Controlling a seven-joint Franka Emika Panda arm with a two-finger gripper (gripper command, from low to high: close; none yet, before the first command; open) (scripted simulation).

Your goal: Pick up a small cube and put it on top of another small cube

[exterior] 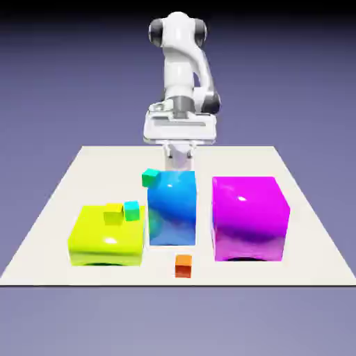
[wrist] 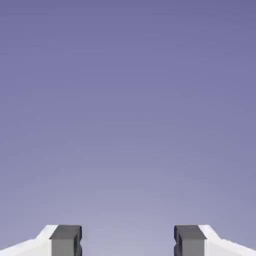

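Four small cubes show: yellow cube (exterior: 112,215) touching teal cube (exterior: 131,210) atop the yellow block (exterior: 104,240), all squarely upright (no long axis); gripper (wrist: 127,240) spread, empty.

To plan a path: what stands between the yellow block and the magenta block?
The tall blue block stands between the yellow block and the magenta block, as the exterior view shows; a small green cube sits at its top corner.

Pale cream table (exterior: 55,208), flat, evenly lit; plain blue-violet backdrop (exterior: 299,69) all around.
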